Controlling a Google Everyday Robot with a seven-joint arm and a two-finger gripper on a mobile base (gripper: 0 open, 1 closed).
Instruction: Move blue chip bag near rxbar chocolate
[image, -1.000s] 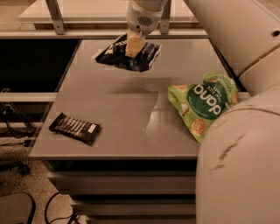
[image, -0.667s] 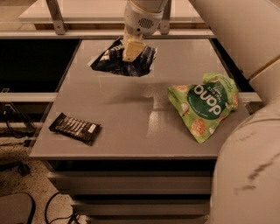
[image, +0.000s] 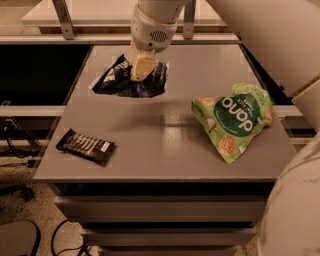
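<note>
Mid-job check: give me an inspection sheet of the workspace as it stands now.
Surface: grey tabletop, flat.
Job's things: crinkly dark navy-blue chip bag at far left; flat dark-brown rxbar chocolate bar at near-left edge, well apart from it.
Clutter: light-green snack bag at right.
Grippers: gripper at far left, shut on the chip bag.
Cables: dark cables on floor, left.
Surroundings: drawer fronts below the tabletop.
</note>
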